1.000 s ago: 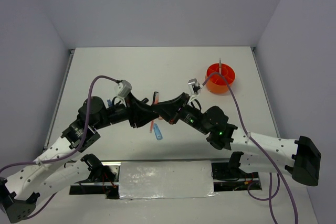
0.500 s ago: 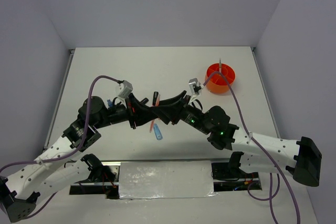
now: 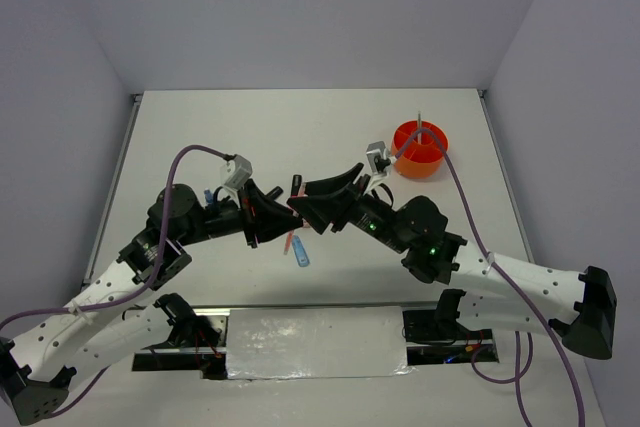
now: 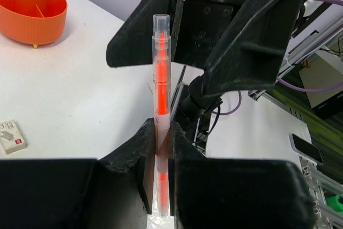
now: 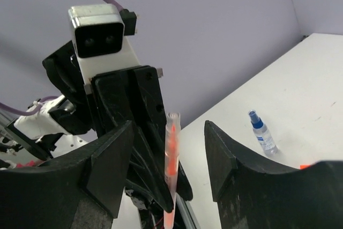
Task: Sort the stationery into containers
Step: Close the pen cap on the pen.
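While the left pincer [image 4: 161,135] is clamped on the clear-barrelled orange-ink pen [image 4: 161,73], holding it in the air over the white table [image 3: 300,127], the right pincer [image 5: 169,132] stands open, its jaws either side of that pen without touching. One thin grey pen [image 3: 420,125] stands in the round orange plastic tub [image 3: 412,169]; the light-blue strip [image 3: 302,257], small blue-capped bottle [image 5: 262,131] and white piece [image 4: 10,135] lie unsorted on the table, so most sorting remains.
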Motion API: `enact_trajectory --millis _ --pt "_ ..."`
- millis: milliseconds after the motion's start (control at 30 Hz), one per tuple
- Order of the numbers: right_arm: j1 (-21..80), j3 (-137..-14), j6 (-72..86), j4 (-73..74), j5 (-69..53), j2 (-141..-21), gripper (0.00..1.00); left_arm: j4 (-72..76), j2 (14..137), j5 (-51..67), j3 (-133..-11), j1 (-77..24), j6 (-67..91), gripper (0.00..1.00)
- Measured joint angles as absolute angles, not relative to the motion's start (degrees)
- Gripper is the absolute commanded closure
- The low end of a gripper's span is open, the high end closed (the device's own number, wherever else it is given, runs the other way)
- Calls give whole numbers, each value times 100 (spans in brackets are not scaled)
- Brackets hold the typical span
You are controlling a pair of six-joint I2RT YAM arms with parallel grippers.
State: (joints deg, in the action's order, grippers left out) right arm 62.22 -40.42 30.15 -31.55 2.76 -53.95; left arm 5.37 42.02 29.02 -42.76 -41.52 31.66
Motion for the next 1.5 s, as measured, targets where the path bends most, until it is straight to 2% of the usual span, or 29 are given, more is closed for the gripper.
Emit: enact_trajectory --millis 400,533,667,733,800,933,1067,1100,1133,1500 --pt "6112 -4211 2842 -2786 281 -5430 57 484 4198 3111 -4222 -4152 3142 100" --pt "6090 -4211 2842 -2779 279 -5437 57 451 4198 3170 -4215 -4152 3135 100" --pt "6069 -4211 2838 -2775 281 -5437 48 421 4200 3214 -4187 -4152 3127 100" --pt "6051 -4211 2829 -2775 281 -5437 48 412 4202 3232 -4185 -4152 3122 100" --pt "6042 -4211 2814 -2770 281 -5437 52 408 4202 3234 -4185 -4152 3122 100" --pt "6034 -4211 2808 -2768 246 -5435 69 379 4202 3221 -4185 -4152 3111 100" --pt "6036 -4211 2803 -2768 174 -5435 77 331 4219 3192 -4185 -4150 3024 100" --pt "6036 -4211 2805 -2768 161 -5433 84 325 4219 3186 -4185 -4150 3017 100" --pt "6036 -4211 2814 -2773 139 -5428 100 314 4219 3177 -4185 -4150 3006 100" --pt "6027 -4211 2912 -2825 82 -5489 100 191 4233 3114 -4237 -4152 2849 100"
